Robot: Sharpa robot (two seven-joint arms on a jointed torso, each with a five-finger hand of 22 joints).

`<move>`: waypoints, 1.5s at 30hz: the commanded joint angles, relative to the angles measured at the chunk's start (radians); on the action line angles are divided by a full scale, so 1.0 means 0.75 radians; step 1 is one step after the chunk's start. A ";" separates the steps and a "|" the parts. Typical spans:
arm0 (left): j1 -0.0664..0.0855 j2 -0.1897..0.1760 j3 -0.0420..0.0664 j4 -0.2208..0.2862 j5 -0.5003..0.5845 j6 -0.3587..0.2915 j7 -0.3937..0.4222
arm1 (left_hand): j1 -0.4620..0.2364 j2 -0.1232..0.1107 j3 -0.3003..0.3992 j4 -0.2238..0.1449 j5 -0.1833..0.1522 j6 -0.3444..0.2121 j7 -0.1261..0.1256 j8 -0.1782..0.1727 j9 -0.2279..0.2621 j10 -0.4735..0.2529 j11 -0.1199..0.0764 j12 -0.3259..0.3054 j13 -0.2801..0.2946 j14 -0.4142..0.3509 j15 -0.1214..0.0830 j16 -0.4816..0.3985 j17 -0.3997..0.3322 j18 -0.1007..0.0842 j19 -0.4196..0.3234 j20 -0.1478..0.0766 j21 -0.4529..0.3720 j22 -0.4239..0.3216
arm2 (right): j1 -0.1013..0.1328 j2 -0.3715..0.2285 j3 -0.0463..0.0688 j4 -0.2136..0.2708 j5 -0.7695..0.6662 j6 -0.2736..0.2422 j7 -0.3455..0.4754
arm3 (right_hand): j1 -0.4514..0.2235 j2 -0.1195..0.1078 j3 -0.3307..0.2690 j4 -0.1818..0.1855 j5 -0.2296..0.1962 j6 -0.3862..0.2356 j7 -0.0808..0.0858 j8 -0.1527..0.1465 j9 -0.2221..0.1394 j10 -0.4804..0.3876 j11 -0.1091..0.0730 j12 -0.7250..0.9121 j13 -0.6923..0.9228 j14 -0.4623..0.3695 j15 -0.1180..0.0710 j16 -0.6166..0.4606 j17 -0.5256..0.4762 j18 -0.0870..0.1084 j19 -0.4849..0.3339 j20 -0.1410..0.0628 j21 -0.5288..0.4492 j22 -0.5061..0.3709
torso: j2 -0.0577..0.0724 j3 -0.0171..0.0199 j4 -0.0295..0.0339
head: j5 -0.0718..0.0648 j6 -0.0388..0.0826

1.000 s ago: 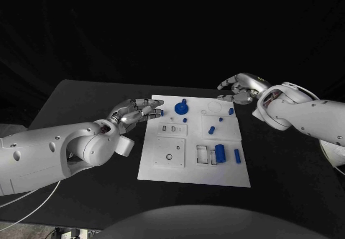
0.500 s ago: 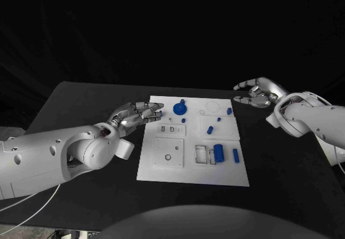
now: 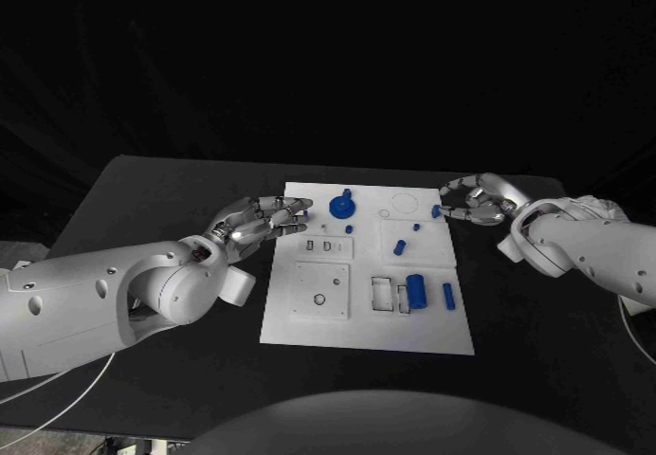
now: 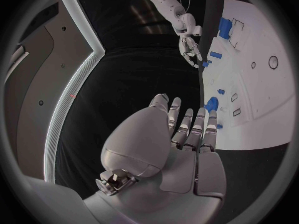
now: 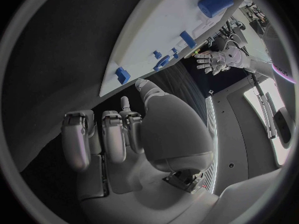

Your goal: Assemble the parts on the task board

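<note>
The right robot hand [image 3: 472,201] hovered empty, fingers loosely curled, just right of a small blue part [image 3: 439,211] at the task board's [image 3: 369,327] far-right edge; the left robot hand [image 3: 260,220] waited open by the board's left edge.

— Where is there open room on the desk [image 3: 164,190]?

— Along its near edge and toward both near corners the black top lies bare; the near strip of the task board [image 3: 367,336] carries no parts either.

— What blocks the far end?

— The left hand [image 3: 260,220] hangs at the board's far left corner, just beside the round blue part [image 3: 343,205]. The right hand [image 3: 474,201] sits at the far right corner, close to a small blue part [image 3: 438,211] on that edge.

— And the middle?

— Blue pieces stand near the board's right edge, the blue cylinder [image 3: 418,292] and a slim blue bar [image 3: 450,296] side by side. The left arm [image 3: 110,294] covers the desk's left side.
</note>
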 commanded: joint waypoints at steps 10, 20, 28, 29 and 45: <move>-0.001 -0.004 0.001 0.006 -0.012 0.032 0.020 | -0.012 0.000 0.001 0.003 -0.006 -0.007 0.050 0.007 -0.001 -0.002 0.008 0.006 0.002 0.008 -0.001 0.009 0.002 -0.017 0.008 -0.002 0.005 0.002 | -0.029 0.033 0.000 -0.045 0.018 0.101 0.038 | -0.002 -0.009 -0.007 0.037 -0.019 -0.065 0.006 0.061 0.203 0.139 0.013 0.005 0.351 0.139 0.020 0.005 0.351 0.002 0.028 0.012 -0.019 0.311 | -0.001 -0.0015 -0.0005 | -0.002 0.000; -0.002 -0.005 0.001 0.005 -0.012 0.035 0.017 | -0.012 0.000 0.001 0.003 -0.006 -0.007 0.050 0.007 -0.001 -0.002 0.008 0.006 0.002 0.008 -0.001 0.009 0.002 -0.017 0.008 -0.002 0.005 0.002 | -0.033 0.039 0.000 -0.048 0.020 0.129 0.013 | 0.036 -0.017 0.026 0.025 0.135 -0.169 0.010 0.082 0.387 0.139 0.016 0.005 0.351 0.139 0.024 0.005 0.351 0.011 -0.006 0.018 -0.045 0.300 | 0.000 -0.0018 -0.0006 | -0.008 0.000; -0.003 -0.004 0.001 0.005 -0.012 0.038 0.013 | -0.012 0.000 0.001 0.003 -0.006 -0.007 0.050 0.007 -0.001 -0.002 0.008 0.006 0.002 0.008 -0.001 0.009 0.002 -0.017 0.008 -0.002 0.005 0.002 | -0.034 0.047 0.001 -0.056 0.023 0.136 0.006 | 0.055 -0.022 0.069 0.016 0.242 -0.188 0.009 0.080 0.448 0.139 0.016 0.005 0.351 0.139 0.023 0.005 0.351 0.012 -0.012 0.018 -0.050 0.298 | -0.001 -0.0020 -0.0001 | -0.007 0.000; -0.003 -0.004 0.001 0.005 -0.012 0.038 0.012 | -0.012 0.000 0.001 0.003 -0.006 -0.007 0.050 0.007 -0.001 -0.002 0.008 0.006 0.002 0.008 -0.001 0.009 0.002 -0.017 0.008 -0.002 0.005 0.002 | -0.034 0.048 0.001 -0.057 0.024 0.137 0.005 | 0.056 -0.022 0.072 0.015 0.248 -0.188 0.009 0.080 0.451 0.139 0.016 0.005 0.351 0.139 0.023 0.005 0.351 0.012 -0.012 0.018 -0.050 0.298 | -0.001 -0.0022 -0.0002 | -0.008 0.000; -0.004 -0.008 0.001 0.009 -0.025 0.047 0.005 | -0.011 0.001 0.003 0.001 -0.003 -0.008 0.050 0.008 -0.001 0.000 0.008 0.008 0.002 0.009 -0.001 0.011 0.002 -0.017 0.009 -0.002 0.006 0.002 | -0.034 0.070 0.001 -0.085 0.038 0.139 0.001 | 0.072 -0.013 0.111 0.006 0.288 -0.174 0.010 0.081 0.474 0.139 0.015 0.005 0.351 0.139 0.022 0.005 0.351 0.011 -0.008 0.017 -0.046 0.299 | -0.001 -0.0021 0.0003 | -0.009 0.000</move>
